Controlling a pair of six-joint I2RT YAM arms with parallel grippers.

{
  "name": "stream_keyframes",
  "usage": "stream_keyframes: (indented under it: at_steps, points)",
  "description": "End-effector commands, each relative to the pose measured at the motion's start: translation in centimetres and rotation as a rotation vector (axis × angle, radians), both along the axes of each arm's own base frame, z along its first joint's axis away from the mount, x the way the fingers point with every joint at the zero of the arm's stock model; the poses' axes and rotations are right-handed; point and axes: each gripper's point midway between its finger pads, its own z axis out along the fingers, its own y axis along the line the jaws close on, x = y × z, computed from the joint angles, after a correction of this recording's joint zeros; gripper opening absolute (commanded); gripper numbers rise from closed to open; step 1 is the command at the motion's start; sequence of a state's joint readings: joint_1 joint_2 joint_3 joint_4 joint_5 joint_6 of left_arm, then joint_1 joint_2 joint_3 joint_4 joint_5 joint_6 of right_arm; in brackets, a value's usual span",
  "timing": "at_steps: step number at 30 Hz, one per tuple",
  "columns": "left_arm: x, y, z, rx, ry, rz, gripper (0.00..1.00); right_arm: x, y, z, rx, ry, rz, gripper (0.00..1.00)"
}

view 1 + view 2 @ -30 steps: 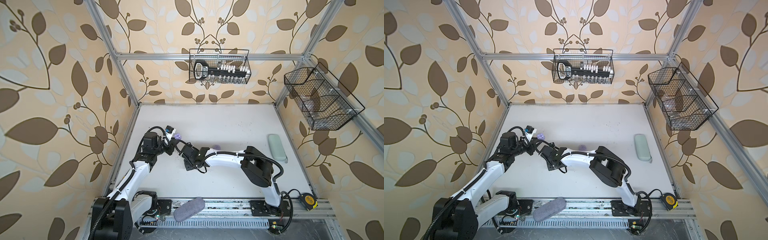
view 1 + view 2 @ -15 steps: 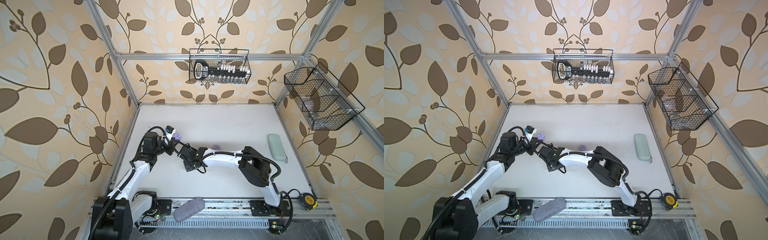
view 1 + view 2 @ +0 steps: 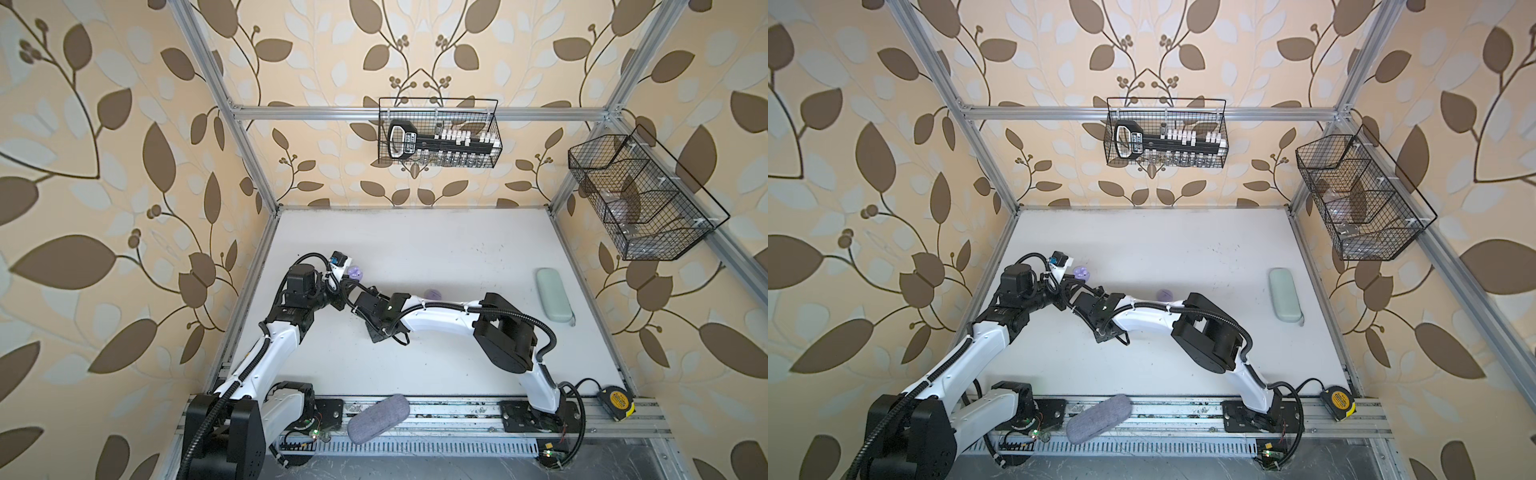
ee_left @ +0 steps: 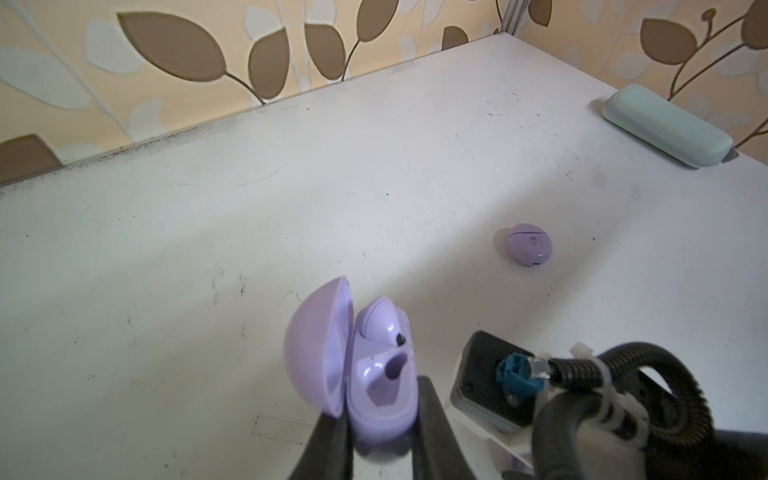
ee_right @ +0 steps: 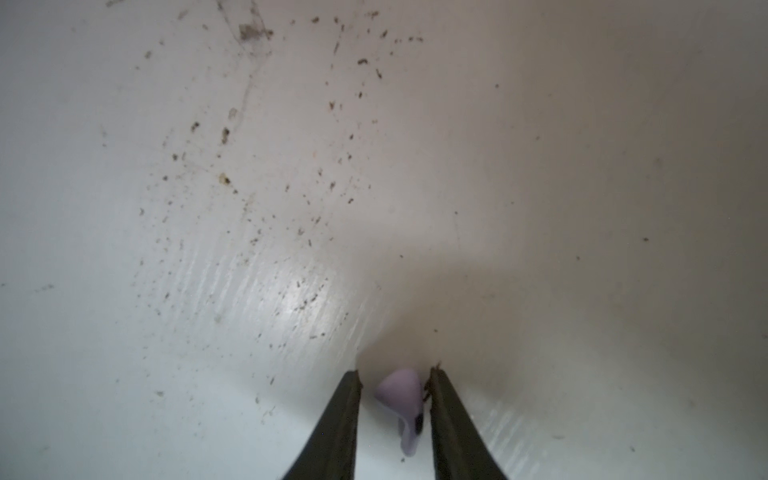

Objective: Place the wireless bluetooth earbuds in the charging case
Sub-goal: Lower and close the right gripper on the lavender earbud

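In a top view the open charging case (image 3: 355,273) sits left on the table (image 3: 415,249), arms meeting there. Left wrist: the left gripper (image 4: 380,424) clamps it; one seated earbud (image 4: 380,320), one empty socket (image 4: 395,368). Right wrist: the right gripper (image 5: 394,376) straddles a loose earbud (image 5: 401,395) on the table, jaws apart. Pickup seems in hand; next: pinch, lift, align stem.

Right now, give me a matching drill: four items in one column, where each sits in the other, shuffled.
1. open lavender case
2. closed lavender case
3. earbud
4. mint case

A. on the table, between the fingers of the right gripper
B. near the table's right edge
C. clamped in the left gripper
D. lying free mid-table

Pairs: 1-C, 2-D, 3-A, 4-B
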State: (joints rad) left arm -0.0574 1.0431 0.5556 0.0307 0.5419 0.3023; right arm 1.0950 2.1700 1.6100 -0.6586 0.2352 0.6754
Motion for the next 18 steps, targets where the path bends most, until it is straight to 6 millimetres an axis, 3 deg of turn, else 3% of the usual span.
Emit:
stream_keyframes:
  at_steps: [1, 18]
  points:
    - [0.43, 0.05, 0.85, -0.018, -0.032, 0.0, 0.02, -0.37, -0.41, -0.89, -0.068, 0.0, 0.021, 0.29]
    - [0.35, -0.08, 0.91, -0.024, -0.029, -0.007, 0.02, -0.32, -0.61, -0.99, -0.097, -0.001, 0.029, 0.24]
